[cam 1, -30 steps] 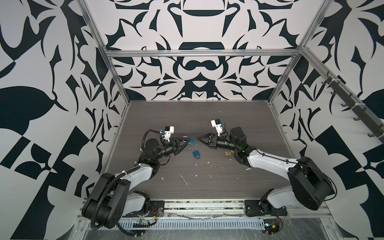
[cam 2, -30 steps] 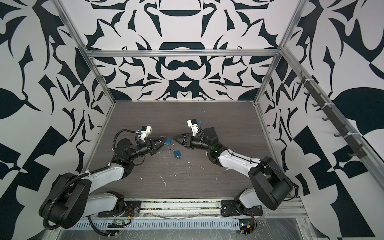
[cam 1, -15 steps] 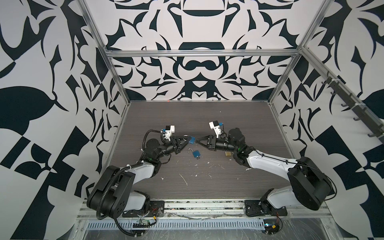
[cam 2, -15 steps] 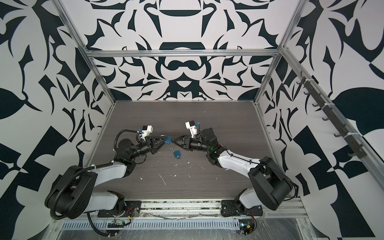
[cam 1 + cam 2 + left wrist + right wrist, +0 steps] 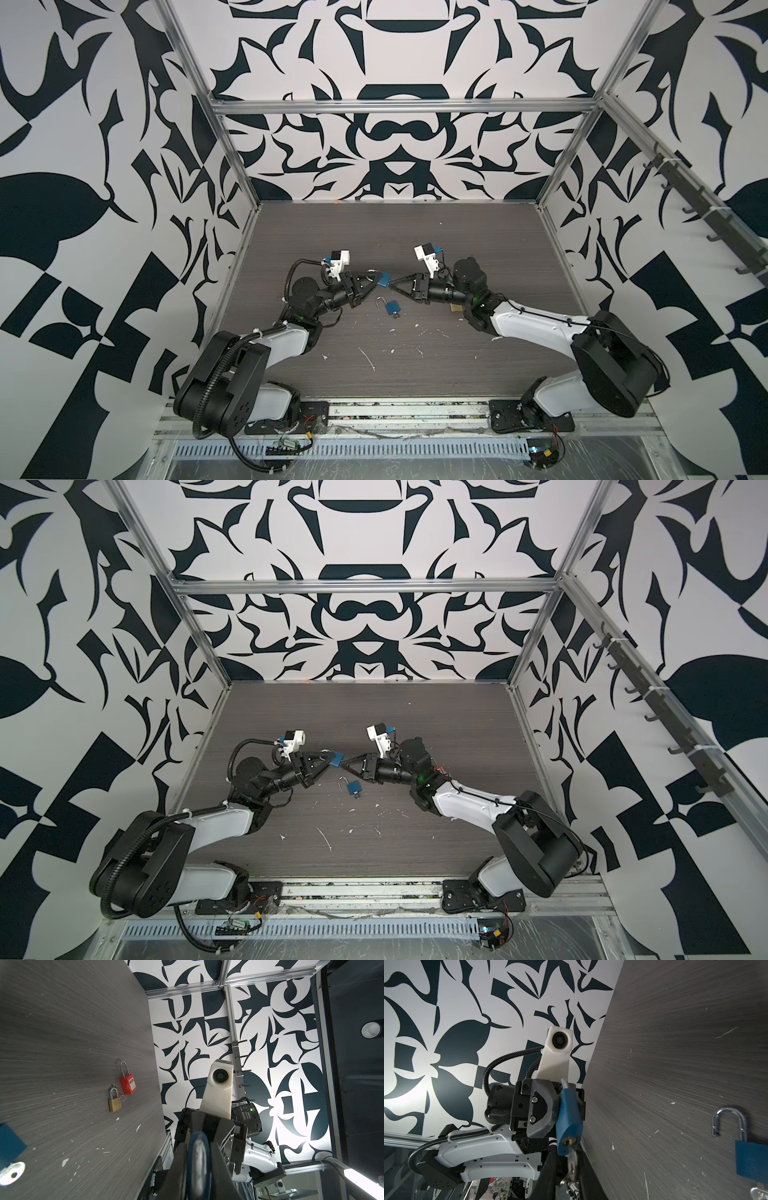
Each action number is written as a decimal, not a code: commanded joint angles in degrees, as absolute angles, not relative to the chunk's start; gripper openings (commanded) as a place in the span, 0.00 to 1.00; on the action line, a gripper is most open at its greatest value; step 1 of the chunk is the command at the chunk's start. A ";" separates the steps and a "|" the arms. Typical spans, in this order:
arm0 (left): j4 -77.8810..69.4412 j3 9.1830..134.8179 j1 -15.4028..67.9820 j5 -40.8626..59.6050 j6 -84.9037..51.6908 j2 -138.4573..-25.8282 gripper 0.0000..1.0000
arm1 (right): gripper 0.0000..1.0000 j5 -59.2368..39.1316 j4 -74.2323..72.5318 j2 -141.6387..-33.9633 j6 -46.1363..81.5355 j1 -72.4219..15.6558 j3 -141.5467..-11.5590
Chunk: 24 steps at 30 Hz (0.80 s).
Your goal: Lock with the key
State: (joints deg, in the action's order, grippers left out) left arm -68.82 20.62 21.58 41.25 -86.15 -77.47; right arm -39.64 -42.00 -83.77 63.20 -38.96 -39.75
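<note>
Left pincer (image 5: 376,279) is clamped on the blue padlock (image 5: 383,277), holding it up off the tabletop (image 5: 415,241) near the middle. The key (image 5: 571,1157) sits in its keyhole, and the right pincer (image 5: 394,284) has 1 finger on each side of it; whether it truly pinches, I cannot tell. Close by, an open padlock (image 5: 392,308) lies flat on the tabletop.

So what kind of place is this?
Most likely a robot lab test cell: a silver aluminium frame with black-and-white patterned walls, two white-and-black robot arms bolted at the front, and a red padlock and a brass padlock on the dark wood-grain tabletop.
</note>
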 commanded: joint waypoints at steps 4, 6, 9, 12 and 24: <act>-73.04 21.81 21.84 41.77 -86.81 -76.82 0.00 | 0.17 -40.08 -47.06 -83.92 64.22 -39.37 -41.66; -73.04 21.63 21.86 41.76 -86.82 -76.57 0.00 | 0.16 -39.86 -47.65 -83.92 64.66 -39.37 -41.66; -72.95 21.38 21.85 41.75 -86.69 -76.51 0.00 | 0.16 -39.31 -48.86 -84.25 65.45 -39.33 -41.66; -72.95 21.19 21.88 41.66 -86.68 -76.16 0.00 | 0.22 -39.04 -48.87 -84.29 65.64 -39.27 -41.92; -69.88 21.45 21.88 41.62 -85.41 -74.09 0.00 | 0.10 -39.10 -49.47 -84.27 65.96 -39.13 -41.43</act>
